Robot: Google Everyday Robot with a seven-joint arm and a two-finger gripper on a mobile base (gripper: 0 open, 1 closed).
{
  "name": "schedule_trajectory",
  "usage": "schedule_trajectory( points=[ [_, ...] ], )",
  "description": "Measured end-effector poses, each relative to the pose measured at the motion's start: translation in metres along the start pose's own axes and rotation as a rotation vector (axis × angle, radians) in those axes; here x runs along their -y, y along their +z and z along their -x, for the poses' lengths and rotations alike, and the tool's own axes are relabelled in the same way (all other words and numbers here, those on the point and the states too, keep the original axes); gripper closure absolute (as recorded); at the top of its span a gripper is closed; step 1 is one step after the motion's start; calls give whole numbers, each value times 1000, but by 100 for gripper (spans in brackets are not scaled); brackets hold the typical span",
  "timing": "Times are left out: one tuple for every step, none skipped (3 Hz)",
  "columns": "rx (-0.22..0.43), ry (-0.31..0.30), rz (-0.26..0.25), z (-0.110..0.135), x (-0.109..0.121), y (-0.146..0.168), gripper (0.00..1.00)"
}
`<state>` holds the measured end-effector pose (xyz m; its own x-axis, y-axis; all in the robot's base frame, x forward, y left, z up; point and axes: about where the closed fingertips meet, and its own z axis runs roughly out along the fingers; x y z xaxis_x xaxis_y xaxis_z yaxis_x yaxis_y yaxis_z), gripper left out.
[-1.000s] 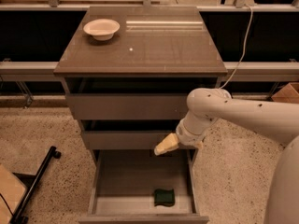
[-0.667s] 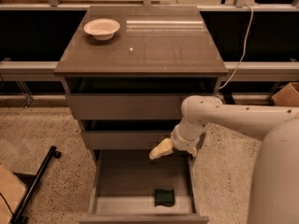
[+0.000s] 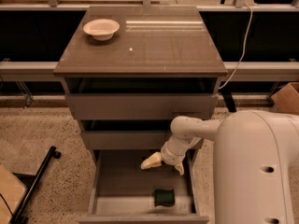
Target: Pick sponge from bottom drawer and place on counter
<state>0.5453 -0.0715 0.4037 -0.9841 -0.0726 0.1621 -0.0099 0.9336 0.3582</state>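
Claw point(image 3: 164, 166) over bottom drawer point(image 3: 122, 186) (sponge point(image 3: 164, 197) frontward)

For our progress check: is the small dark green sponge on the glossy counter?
No; the sponge lies in the grey bottom drawer, with the gripper above it.

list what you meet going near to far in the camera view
sponge near the front of the bottom drawer → pincer hovering over the drawer further back → front edge of the counter → white bowl at its far left corner

Arm point(image 3: 198, 127) bent; hand point(image 3: 166, 165) over bottom drawer point(image 3: 122, 186), fingers point(image 3: 150, 162) apart.
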Motion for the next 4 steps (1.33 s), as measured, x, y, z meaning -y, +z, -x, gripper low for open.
schedule_trajectory(
  points=[
    [-24, 7, 2, -5, 4, 14, 0],
    [-44, 18, 13, -4, 7, 24, 0],
    [-57, 72, 53, 10, 16, 54, 0],
    [-98, 150, 83, 26, 36, 101, 0]
  ],
)
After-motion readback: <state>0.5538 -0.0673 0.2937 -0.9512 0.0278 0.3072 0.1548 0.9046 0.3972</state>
